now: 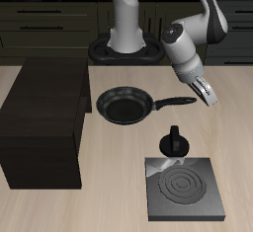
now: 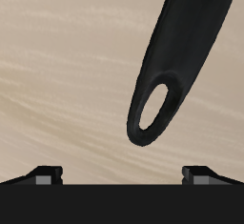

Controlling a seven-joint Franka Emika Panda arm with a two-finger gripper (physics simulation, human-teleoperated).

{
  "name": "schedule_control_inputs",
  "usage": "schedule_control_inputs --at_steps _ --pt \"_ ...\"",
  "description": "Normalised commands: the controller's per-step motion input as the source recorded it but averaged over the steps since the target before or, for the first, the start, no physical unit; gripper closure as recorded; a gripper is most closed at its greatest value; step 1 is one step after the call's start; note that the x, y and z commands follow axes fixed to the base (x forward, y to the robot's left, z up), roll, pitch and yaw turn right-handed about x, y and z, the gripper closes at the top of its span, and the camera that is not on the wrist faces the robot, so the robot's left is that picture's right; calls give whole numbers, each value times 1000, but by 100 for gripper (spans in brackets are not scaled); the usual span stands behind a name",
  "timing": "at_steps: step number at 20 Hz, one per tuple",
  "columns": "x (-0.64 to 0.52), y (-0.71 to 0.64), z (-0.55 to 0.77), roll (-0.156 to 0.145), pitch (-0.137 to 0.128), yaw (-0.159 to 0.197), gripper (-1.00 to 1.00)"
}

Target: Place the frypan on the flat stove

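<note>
We hover our hand, fingers spread & empty, over frypan handle end bc that's the grab spot.

My gripper hangs above the table, just past the frypan's handle tip. The frypan sits mid-table beside the dark cabinet. Nearer the front edge lies the flat stove, its small black knob just behind it.
</note>
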Motion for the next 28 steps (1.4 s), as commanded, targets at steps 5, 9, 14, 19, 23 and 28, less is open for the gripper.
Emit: schedule_control_inputs --at_steps 5,9,14,19,23,28 --pt "-45 -147 144 -19 -59 23 -100" --pt "1 -153 256 -26 -99 29 -100" --pt "228 -288 122 -65 -7 -6 -100" --pt "-5 -188 20 1 -33 -3 -100" --pt "-81 -80 -278 10 11 0 -100" --pt "-24 -201 -291 -25 33 -20 -100"
